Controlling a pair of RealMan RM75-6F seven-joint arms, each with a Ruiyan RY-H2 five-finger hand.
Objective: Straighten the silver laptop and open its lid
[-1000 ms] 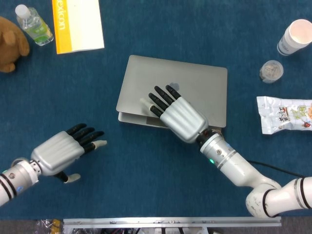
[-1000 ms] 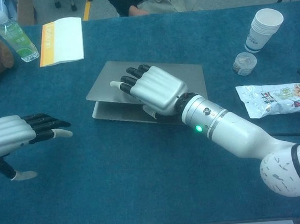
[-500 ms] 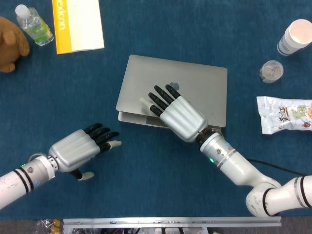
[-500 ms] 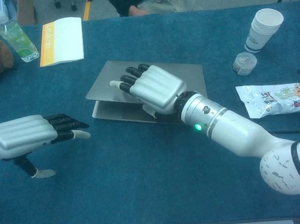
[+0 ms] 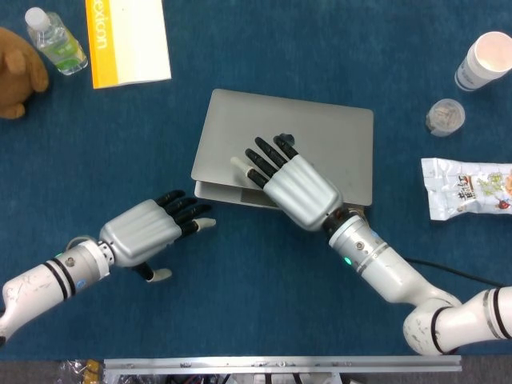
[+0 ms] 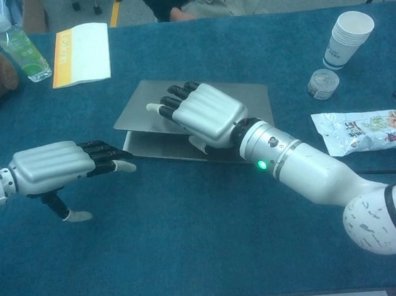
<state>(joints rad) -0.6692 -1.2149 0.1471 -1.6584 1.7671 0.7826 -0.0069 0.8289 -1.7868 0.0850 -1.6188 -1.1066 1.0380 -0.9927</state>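
The silver laptop (image 5: 320, 140) (image 6: 242, 96) lies a little askew in the middle of the blue table, its lid raised by a thin gap along the near left edge. My right hand (image 5: 290, 186) (image 6: 206, 114) has the lid's raised near edge between thumb and fingers, fingers spread and pointing toward the far left. My left hand (image 5: 152, 230) (image 6: 62, 165) hovers open just left of the laptop's near left corner, fingers stretched toward that corner, tips almost at the edge. Whether they touch it I cannot tell.
A yellow and white booklet (image 5: 128, 40) and a water bottle (image 5: 54, 40) lie at the far left, beside a brown plush toy (image 5: 18, 72). A paper cup (image 5: 483, 61), a small lidded cup (image 5: 445, 117) and a snack bag (image 5: 467, 187) sit to the right.
My left hand has slid rightward across the table toward the laptop's near left corner. The right hand has stayed on the lid, shifting only slightly.
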